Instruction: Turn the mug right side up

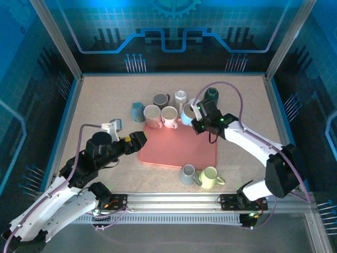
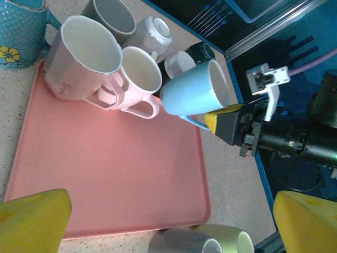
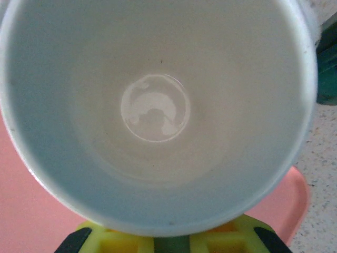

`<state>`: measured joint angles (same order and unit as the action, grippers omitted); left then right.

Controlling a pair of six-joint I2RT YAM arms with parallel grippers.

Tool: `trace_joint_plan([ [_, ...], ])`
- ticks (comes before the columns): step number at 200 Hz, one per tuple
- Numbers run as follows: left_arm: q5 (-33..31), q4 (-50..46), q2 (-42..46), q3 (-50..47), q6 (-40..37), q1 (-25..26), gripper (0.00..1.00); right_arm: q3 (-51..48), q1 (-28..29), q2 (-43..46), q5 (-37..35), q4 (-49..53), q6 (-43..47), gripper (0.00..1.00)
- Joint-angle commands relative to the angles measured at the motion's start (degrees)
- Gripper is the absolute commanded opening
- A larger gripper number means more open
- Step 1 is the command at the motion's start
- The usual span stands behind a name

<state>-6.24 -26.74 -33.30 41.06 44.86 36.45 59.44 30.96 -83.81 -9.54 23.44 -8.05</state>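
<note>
Left wrist view, over the pink tray [image 2: 105, 179]: the blue mug [image 2: 192, 95] is tipped sideways at its far right corner, mouth toward the right hand [image 2: 225, 122] clamped by its handle. Well apart, the left hand [image 1: 139, 140] gapes empty.

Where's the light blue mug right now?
Top view, right of centre: the light blue mug is tilted in the right arm's jaws at the pink tray's far right corner, beside the pinkish-white mug.
</note>
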Motion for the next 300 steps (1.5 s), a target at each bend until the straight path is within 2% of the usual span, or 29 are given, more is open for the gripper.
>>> trace_joint_plan([
  [1, -1.23, 0.75, 0.15, -0.63, -0.5, 0.08, 0.99, 0.8, -0.2, -2.2, 1.54, -3.54, -1.7, 0.0],
  [75, -1.14, -0.82, 0.77, -1.28, 1.37, 0.1, 0.99, 2.93, 0.49, -9.74, -0.43, -4.65, -1.88, 0.02],
  [121, -2.01, -1.82, 1.68, -2.25, 2.15, 0.09, 0.99, 3.32, 1.73, -12.51, -3.17, -5.64, -1.1, 0.13],
  [149, -2.76, -3.61, 1.58, -1.61, 2.29, 0.02, 0.99, 4.09, 1.78, -12.87, -4.62, -5.06, -1.1, 0.27],
  [179, -2.82, -3.96, 1.49, -1.51, 2.01, -0.04, 0.99, 4.03, 1.82, -11.01, -5.56, -4.64, -1.26, 0.4],
  [223, -1.73, -2.6, 0.11, -1.51, 1.96, 0.03, 0.99, 3.68, 1.96, -7.28, -4.79, -3.13, -1.92, 0.49],
  [255, -0.08, -2.76, -2.54, -0.38, 1.39, 0.02, 0.99, 3.49, 2.65, -1.21, -4.33, -0.25, -2.27, 0.53],
  [282, 4.61, -3.14, -6.57, 2.03, -0.3, 0.03, 0.99, 2.71, 4.47, 5.99, -3.5, 4.23, -3.29, 0.54],
  [300, 9.56, -3.37, -10.8, 4.5, -1.82, 0.03, 0.99, 4.08, 5.39, 9.77, -1.51, 11.01, -5.3, 0.55],
])
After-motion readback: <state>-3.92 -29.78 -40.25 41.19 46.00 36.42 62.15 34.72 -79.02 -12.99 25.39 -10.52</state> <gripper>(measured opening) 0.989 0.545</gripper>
